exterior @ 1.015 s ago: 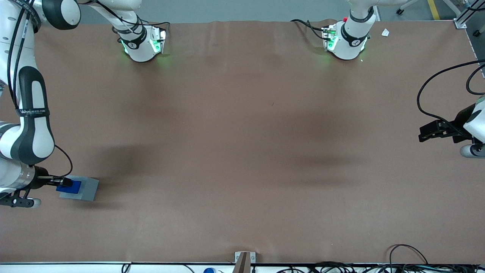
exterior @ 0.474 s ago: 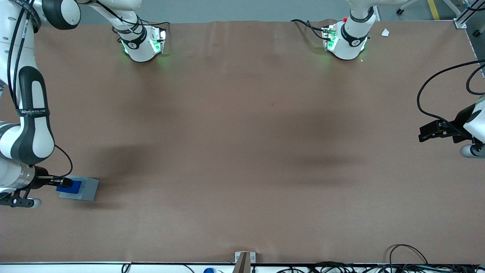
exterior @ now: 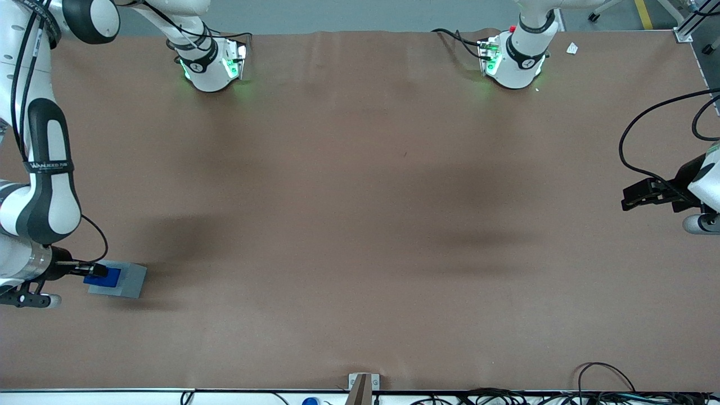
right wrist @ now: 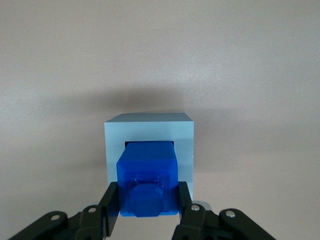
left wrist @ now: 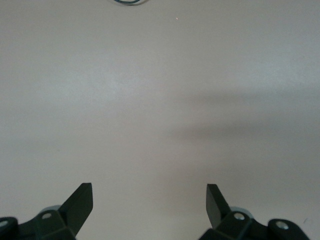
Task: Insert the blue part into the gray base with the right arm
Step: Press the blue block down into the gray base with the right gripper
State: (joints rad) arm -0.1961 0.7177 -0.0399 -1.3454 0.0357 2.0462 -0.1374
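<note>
Right wrist view: your gripper (right wrist: 148, 202) has its jaws closed narrow on the blue block (right wrist: 148, 182), one finger flat on each side face. The block sits over the gray base (right wrist: 148, 131), its lower end inside the square recess; you cannot tell from here how deep it has gone.

Front view: the base (exterior: 128, 280) hangs in the air over the brown table (exterior: 360, 225), held up by the block, toward the working arm's end, with the block (exterior: 104, 275) and gripper (exterior: 95, 270) directly above it.

Risks from this point:
- Block looks square to the recess walls. If it tilts as you press down, an edge may catch on the rim and jam.
- Base is not fixed. A sideways push through the block could tip it or knock it off.
- Opening the jaws before the base is on the table would drop both.
- Lifting with a finger dragging could pull the block back out.
</note>
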